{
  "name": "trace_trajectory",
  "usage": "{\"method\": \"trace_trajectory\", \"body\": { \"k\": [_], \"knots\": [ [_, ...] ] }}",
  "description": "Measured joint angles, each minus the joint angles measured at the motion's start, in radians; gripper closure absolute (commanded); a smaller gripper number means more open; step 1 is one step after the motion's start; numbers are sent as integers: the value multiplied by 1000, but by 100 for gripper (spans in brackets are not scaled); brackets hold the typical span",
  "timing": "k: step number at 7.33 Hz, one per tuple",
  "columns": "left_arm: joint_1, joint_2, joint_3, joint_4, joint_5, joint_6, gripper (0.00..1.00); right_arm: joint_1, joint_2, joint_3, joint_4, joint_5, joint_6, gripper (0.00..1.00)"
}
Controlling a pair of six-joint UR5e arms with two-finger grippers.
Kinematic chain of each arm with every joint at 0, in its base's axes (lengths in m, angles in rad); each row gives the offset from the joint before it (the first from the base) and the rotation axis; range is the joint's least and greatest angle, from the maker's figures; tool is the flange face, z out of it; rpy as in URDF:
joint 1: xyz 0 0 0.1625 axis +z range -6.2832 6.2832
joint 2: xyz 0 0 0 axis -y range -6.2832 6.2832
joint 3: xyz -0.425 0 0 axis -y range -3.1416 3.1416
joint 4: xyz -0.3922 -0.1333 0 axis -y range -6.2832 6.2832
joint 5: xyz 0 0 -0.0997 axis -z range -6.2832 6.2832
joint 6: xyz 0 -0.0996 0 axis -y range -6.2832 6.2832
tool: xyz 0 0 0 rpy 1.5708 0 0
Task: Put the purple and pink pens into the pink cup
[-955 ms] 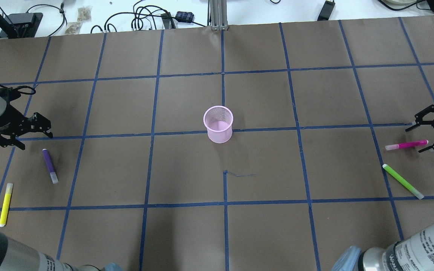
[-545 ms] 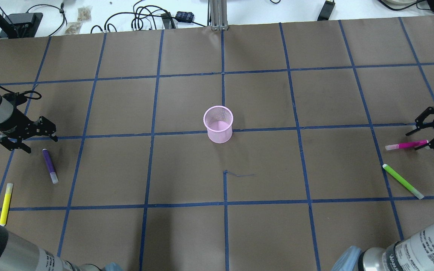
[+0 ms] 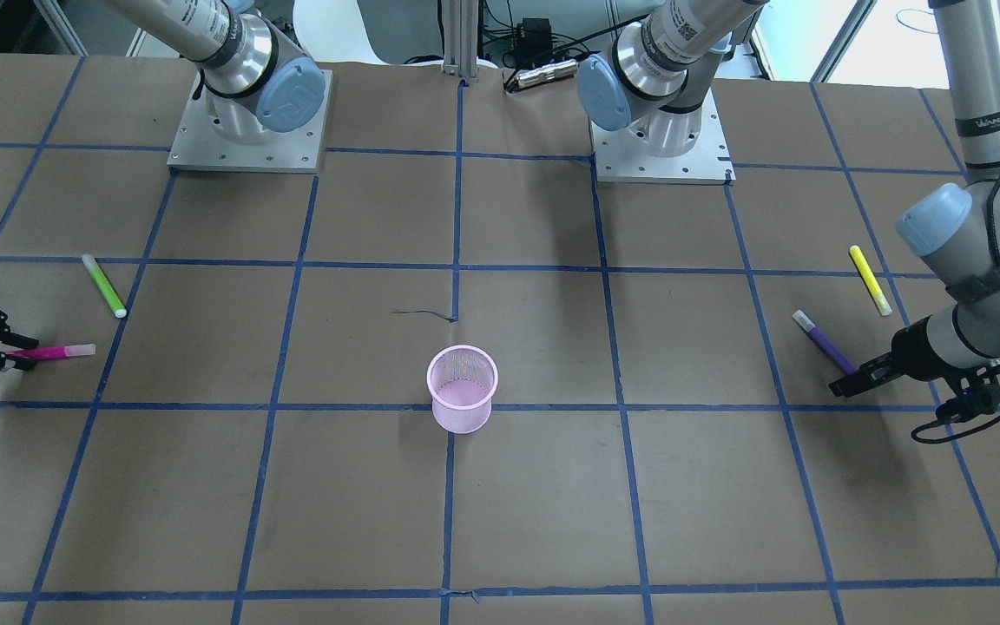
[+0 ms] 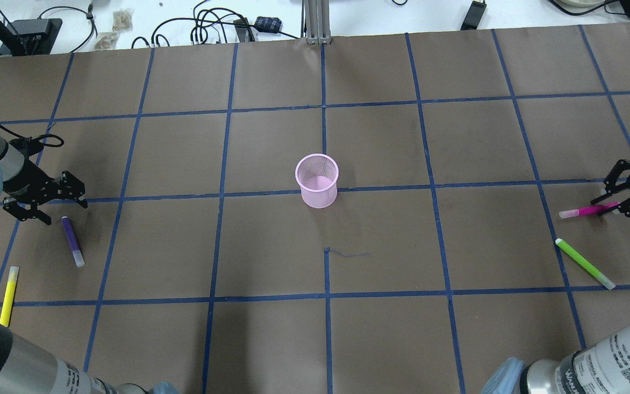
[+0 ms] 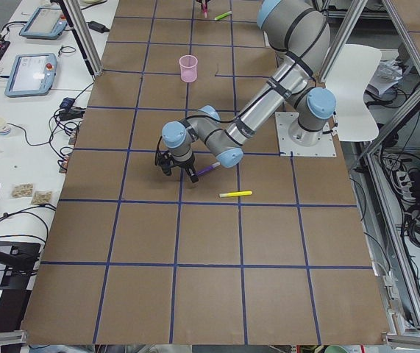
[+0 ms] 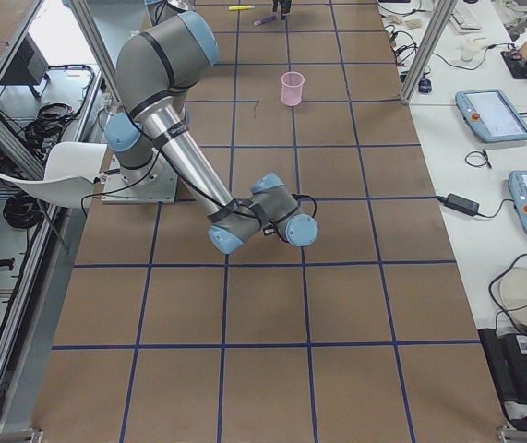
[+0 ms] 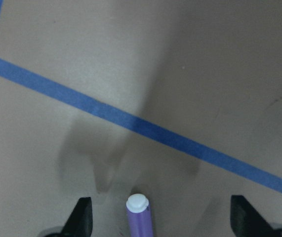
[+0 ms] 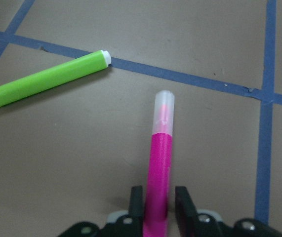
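The pink mesh cup [image 4: 316,180] stands upright at the table's middle and also shows in the front view [image 3: 463,389]. The purple pen [image 4: 71,241] lies flat at the left. My left gripper [image 4: 66,214] is open and low, with its fingers on either side of the pen's far end [image 7: 140,219]. The pink pen [image 4: 583,211] lies on the table at the right. My right gripper [image 4: 604,207] is closing on its rear end, but the fingers do not yet press the barrel [image 8: 160,158].
A green pen [image 4: 584,263] lies just nearer the robot than the pink pen, and shows beside it in the right wrist view [image 8: 47,83]. A yellow pen [image 4: 9,295] lies near the purple pen. Blue tape lines grid the brown table cover.
My left gripper moved right and down to straddle the purple pen's far end. My right gripper's fingers are closing from wide open around the pink pen.
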Motion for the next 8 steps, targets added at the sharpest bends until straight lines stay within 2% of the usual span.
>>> {"method": "trace_trajectory", "body": {
  "k": [2,3,4,6,8],
  "knots": [
    [-1,-2,0,0,-2,-1,48,0,-4,-3,3,-1,7,97],
    [-1,-3,0,-1,-2,-1,65,-1,-10,-5,8,0,13,98],
    [-1,-4,1,-3,-3,-2,99,-1,-23,-6,14,4,20,98],
    [-1,-5,2,-8,-3,-10,100,14,-83,-10,14,11,65,98],
    [-2,1,9,-11,0,-12,100,89,-168,-13,11,15,158,97]
  ]
}}
